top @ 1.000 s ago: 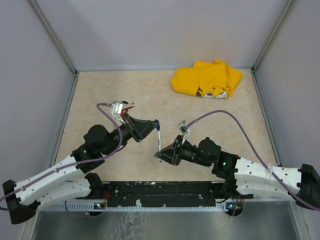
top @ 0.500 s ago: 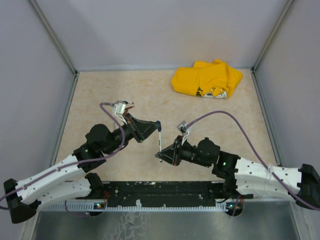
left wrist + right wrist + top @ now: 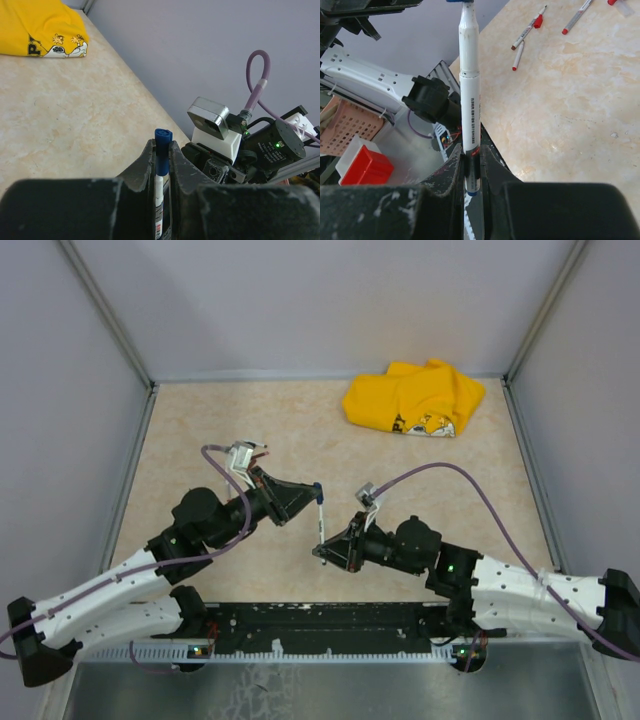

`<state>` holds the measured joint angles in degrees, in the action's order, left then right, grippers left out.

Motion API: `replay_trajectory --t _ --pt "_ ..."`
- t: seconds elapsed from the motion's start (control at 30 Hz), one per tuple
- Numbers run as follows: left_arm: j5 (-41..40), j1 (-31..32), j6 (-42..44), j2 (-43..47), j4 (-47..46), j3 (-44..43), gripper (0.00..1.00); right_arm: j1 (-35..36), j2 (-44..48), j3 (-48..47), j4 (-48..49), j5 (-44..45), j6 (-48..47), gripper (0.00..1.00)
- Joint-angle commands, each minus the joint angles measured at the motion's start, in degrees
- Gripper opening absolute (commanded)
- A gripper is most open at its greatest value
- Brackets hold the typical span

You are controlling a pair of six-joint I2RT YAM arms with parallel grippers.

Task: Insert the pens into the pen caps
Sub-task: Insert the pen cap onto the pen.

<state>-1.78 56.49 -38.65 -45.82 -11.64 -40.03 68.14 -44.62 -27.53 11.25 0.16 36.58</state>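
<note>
A white-barrelled pen (image 3: 319, 522) is held in the air between the two arms, above the middle of the table (image 3: 200, 430). Its lower end is pinched by the right tool (image 3: 471, 150), whose fingers are pressed against the barrel just above a blue end piece. The upper end, which carries a blue cap (image 3: 162, 136), is gripped by the left tool (image 3: 162, 147), with the cap's tip left showing past the fingertips. Whether the cap is fully seated cannot be told. Several loose pens (image 3: 527, 30) with red ends are seen lying on the table in the right wrist view. A crumpled yellow cloth (image 3: 413, 398) is seen near the far right corner, well apart from both tools.
</note>
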Motion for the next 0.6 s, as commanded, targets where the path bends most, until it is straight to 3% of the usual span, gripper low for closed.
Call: replay_trajectory --t 0.0,0.2,0.57 --pt "2.6 0.1 1.0 -0.5 0.2 0.0 0.08 0.1 0.5 -3.7 2.6 2.1 -0.7 0.00" --pt "2.9 0.1 1.4 -1.0 0.6 0.2 0.10 0.1 0.6 -3.9 2.3 2.3 -0.8 0.00" --pt "2.1 0.1 1.5 -0.2 0.6 0.4 0.24 0.1 0.6 -3.9 1.9 2.3 -0.9 0.00"
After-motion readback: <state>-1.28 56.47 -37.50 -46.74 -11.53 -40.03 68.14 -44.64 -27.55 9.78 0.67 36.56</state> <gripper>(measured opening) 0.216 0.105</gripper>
